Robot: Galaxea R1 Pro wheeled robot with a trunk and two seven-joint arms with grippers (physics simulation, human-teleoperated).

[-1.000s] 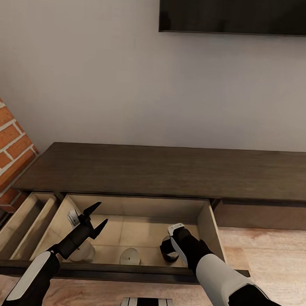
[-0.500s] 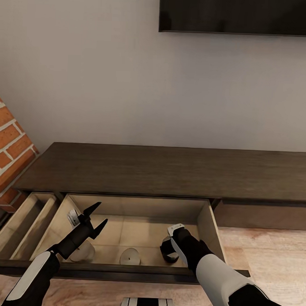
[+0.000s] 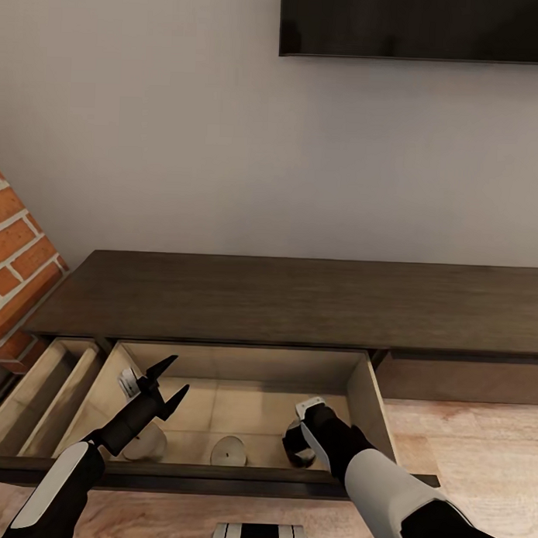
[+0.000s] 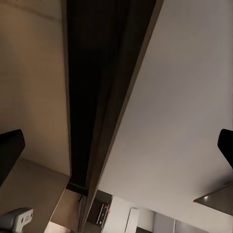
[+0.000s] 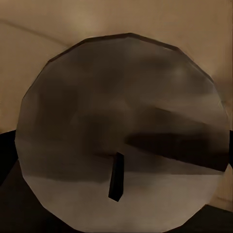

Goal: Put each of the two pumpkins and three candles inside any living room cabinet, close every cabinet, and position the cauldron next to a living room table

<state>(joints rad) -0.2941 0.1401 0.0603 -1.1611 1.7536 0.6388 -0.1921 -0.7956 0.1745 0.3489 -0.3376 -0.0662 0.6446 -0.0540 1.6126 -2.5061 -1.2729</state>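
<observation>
- Currently the cabinet (image 3: 299,301) has two drawers (image 3: 358,381) pulled out, with two candles (image 3: 228,451) on the wide one's floor.
- Left hand (image 3: 166,380) hovers above, fingers spread.
- Right hand (image 3: 300,448) sits low inside over a third candle (image 5: 121,131); grip state cannot be told.

The head view looks forward and down at the cabinet (image 3: 299,301) and its open drawers (image 3: 219,360); the left wrist view faces up along the cabinet edge (image 4: 104,97); the right wrist view sits very close over 1 candle (image 5: 121,131) inside the wide drawer.
</observation>
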